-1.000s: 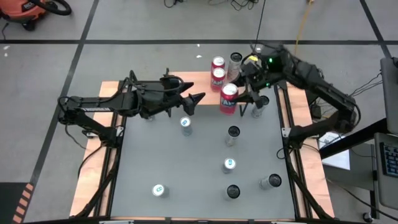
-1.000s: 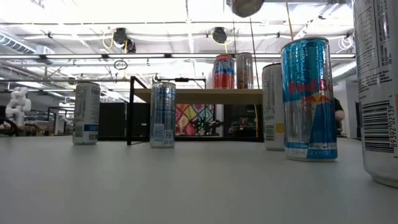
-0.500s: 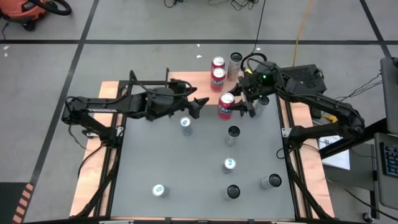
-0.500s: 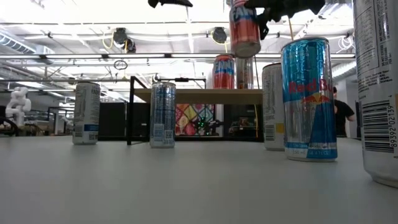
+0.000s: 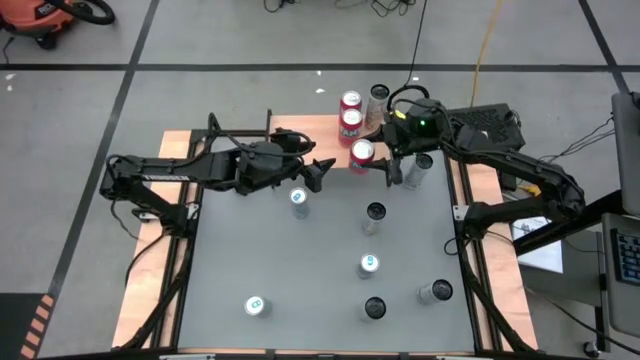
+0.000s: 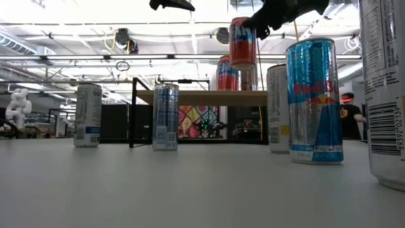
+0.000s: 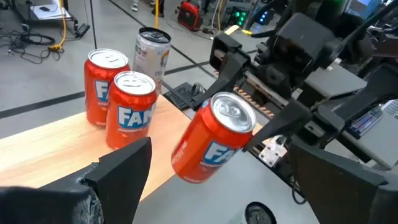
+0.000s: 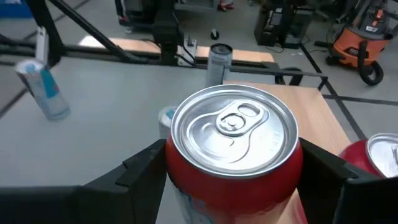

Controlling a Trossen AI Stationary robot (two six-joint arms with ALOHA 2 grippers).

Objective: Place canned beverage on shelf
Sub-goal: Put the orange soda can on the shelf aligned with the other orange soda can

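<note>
Holding red Fanta can tilted above shelf, right gripper pinches it. Could bump two Fanta cans, knock them over. Left gripper spread wide, empty, close by.

One camera looks straight down, one sits level on the counter, two ride the wrists; all share the red can.

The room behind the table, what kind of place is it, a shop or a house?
Probably neither: it looks like a robot lab or workshop. Two robot arms work a gray table of drink cans, cables trail across a taped concrete floor, and an orange shop vacuum stands nearby.
</note>
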